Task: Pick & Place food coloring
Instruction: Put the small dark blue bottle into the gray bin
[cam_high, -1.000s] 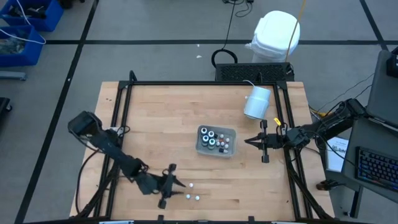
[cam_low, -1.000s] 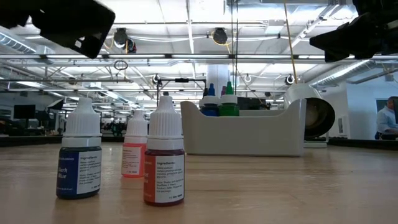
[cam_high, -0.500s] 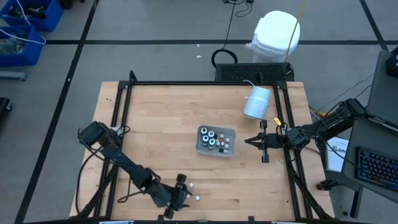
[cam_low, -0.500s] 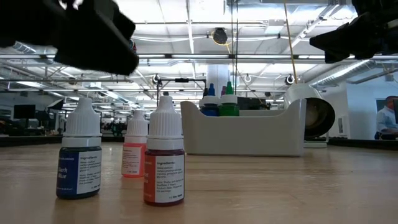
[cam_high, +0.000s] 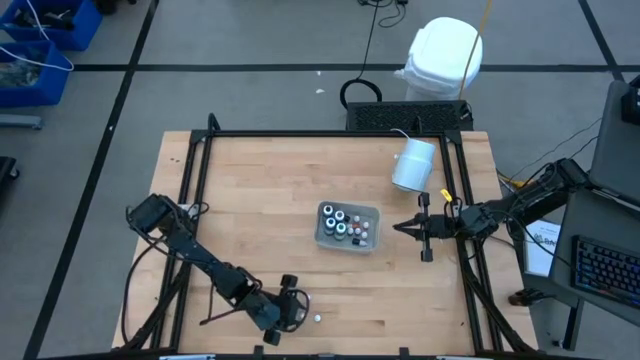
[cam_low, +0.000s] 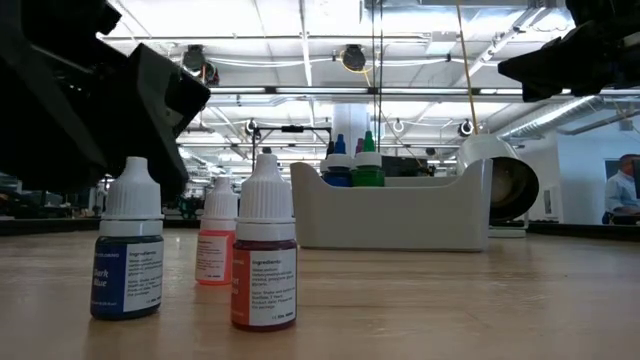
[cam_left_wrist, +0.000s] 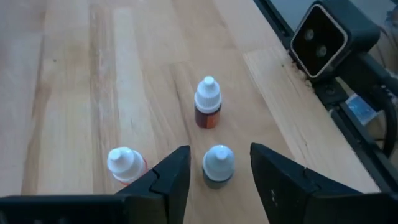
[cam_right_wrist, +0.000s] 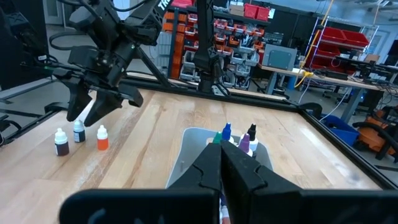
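Three tiny white-capped food coloring bottles stand upright on the wood near the table's near edge: a blue one (cam_left_wrist: 218, 166), a dark red one (cam_left_wrist: 207, 103) and an orange-pink one (cam_left_wrist: 124, 165). In the low view they are the blue (cam_low: 128, 250), pink (cam_low: 215, 245) and red (cam_low: 265, 258) bottles. My left gripper (cam_left_wrist: 219, 149) is open just above them, one finger on either side of the blue bottle, with gaps showing. More bottles (cam_high: 345, 224) stand in the clear tray (cam_high: 322, 238). My right gripper (cam_high: 420, 230) waits shut, to the right of the tray.
A big white cylinder (cam_high: 413, 165) lies on its side at the far right of the table. The low-view camera unit (cam_left_wrist: 323, 38) sits at the near edge, close to the bottles. A black frame rail (cam_high: 190, 170) borders the table. Bare wood lies left of the tray.
My left gripper has moved toward the table's right along the near edge and come down over the three loose bottles, now looming large in the low view. The bottles have not moved. My right arm has kept still.
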